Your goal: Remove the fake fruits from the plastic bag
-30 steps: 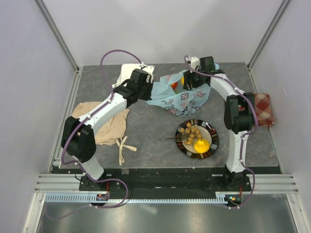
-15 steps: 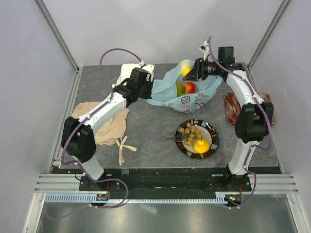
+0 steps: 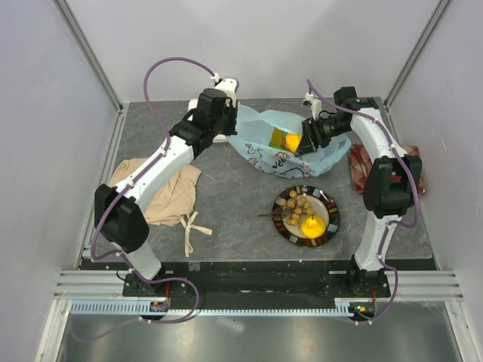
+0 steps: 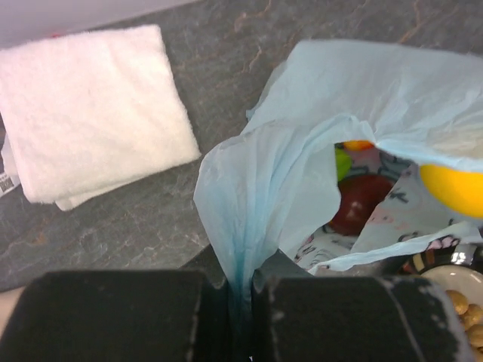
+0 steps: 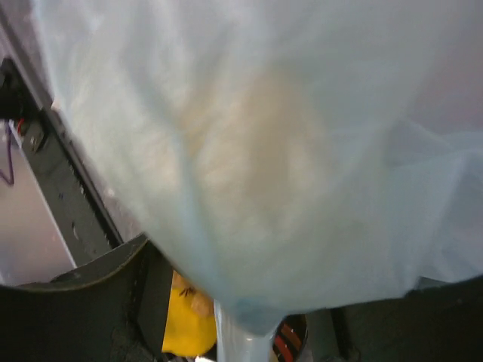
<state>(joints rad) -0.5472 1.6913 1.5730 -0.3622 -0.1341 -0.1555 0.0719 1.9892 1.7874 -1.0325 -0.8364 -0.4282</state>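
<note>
The light-blue plastic bag (image 3: 266,154) lies at the back middle of the table, its mouth open. My left gripper (image 3: 228,127) is shut on the bag's left edge (image 4: 245,256) and holds it up. Inside show a red apple (image 4: 356,205) and a green piece (image 4: 343,162). My right gripper (image 3: 304,141) is at the bag's right side, closed on a yellow lemon (image 3: 292,142). In the right wrist view, bag film (image 5: 287,151) covers most of the picture and the yellow pear on the plate shows low by the gripper (image 5: 241,332). A tan berry cluster (image 3: 296,205) and a yellow pear (image 3: 312,225) lie on the plate (image 3: 281,227).
A folded white cloth (image 4: 90,113) lies left of the bag, behind my left arm. A beige cloth (image 3: 162,192) is spread at the left. A red checked cloth (image 3: 361,170) lies at the right edge, partly behind my right arm.
My right gripper came up out of the bag with the yellow lemon and now sits at the bag's right side. My left gripper pulled the bag's edge back and up.
</note>
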